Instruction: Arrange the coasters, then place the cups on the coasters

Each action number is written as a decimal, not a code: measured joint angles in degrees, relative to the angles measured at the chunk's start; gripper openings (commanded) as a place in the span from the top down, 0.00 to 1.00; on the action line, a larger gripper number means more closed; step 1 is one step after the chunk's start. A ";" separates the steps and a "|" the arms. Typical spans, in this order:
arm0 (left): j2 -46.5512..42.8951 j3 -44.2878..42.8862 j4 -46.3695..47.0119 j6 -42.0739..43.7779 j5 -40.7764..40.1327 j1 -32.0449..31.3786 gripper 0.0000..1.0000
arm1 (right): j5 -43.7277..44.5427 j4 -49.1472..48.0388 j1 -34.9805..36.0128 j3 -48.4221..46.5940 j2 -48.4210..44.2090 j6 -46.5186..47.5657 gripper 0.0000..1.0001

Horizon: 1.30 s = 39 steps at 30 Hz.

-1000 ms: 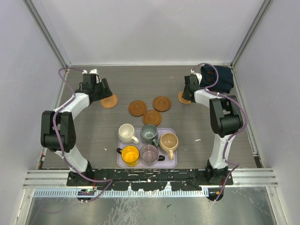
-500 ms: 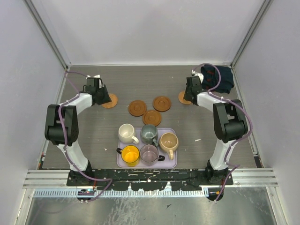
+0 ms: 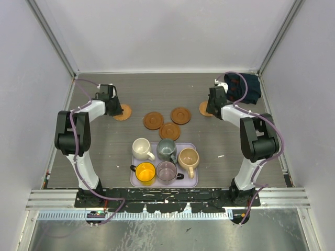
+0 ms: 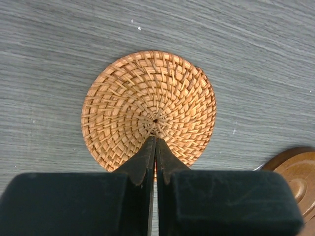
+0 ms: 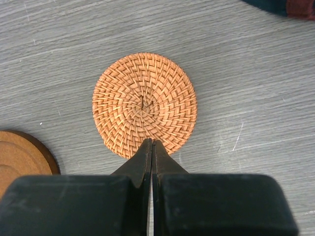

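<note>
Round orange woven-wicker coaster point(image 4: 147, 93) beneath left gripper point(image 4: 155, 141), matching woven-wicker coaster point(image 5: 144, 98) beneath right gripper point(image 5: 151, 143), both grippers pressed together, on grey wood-grain counter point(image 4: 49, 49).

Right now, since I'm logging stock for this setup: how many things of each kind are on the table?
Woven orange rattan coasters: 2
Smooth round brown wooden coasters: 3
Small handled mugs: 5
Lavender rectangular tray: 1
Dark blue folded cloth: 1
Total: 12
</note>
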<state>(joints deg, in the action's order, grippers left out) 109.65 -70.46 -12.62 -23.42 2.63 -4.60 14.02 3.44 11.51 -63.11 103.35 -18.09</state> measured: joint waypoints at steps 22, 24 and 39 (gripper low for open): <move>13.16 -20.98 -9.64 -1.73 -4.94 0.13 0.94 | -0.83 1.22 0.00 -14.27 14.21 1.86 0.97; 14.05 -22.32 -9.99 -1.77 -4.98 0.33 0.94 | -0.85 1.44 0.00 -15.21 14.84 1.92 0.97; 20.17 -30.82 -8.90 -4.33 -0.87 3.52 0.94 | -0.92 1.68 -1.51 -19.67 17.99 2.54 0.97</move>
<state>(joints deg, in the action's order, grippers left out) 129.82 -101.27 -21.52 -27.75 1.76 -1.08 13.10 5.13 10.00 -82.78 121.34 -15.55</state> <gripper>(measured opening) 0.059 0.039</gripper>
